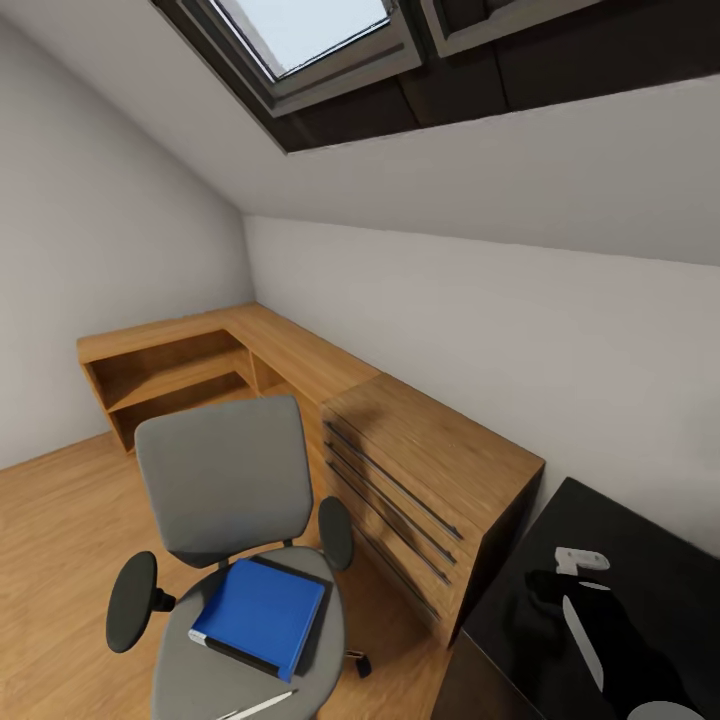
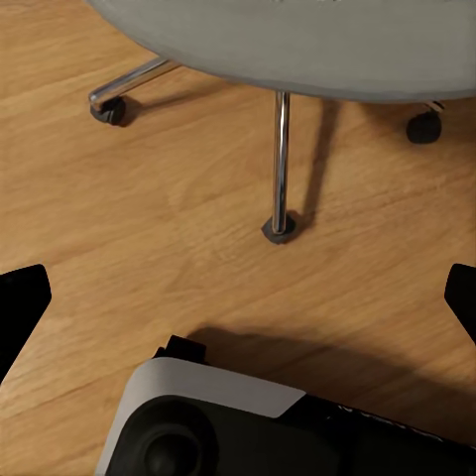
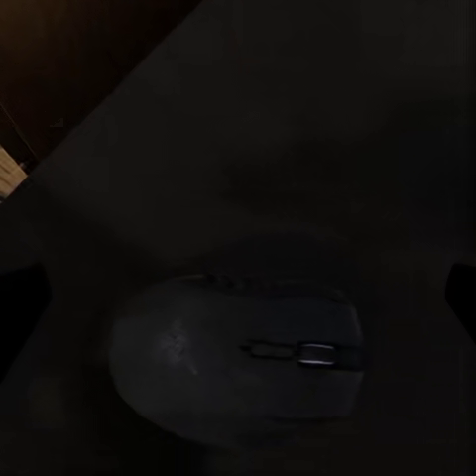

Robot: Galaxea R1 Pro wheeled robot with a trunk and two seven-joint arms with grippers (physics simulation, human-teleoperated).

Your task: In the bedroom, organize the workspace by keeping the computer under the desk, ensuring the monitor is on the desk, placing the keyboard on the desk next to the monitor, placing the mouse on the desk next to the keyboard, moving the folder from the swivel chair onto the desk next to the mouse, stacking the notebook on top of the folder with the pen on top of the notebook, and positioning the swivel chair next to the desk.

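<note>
Where glossy desk [image 1: 640, 560] bears mouse [image 3: 238, 362], both fingers spread; wood floor [image 2: 149, 228].

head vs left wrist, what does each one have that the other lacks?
Head view alone: the folder on the swivel chair seat, the pen beside it, the wooden dresser, the black desk and a skylight. Left wrist view alone: the robot's base. Both share the chair and wooden floor.
</note>
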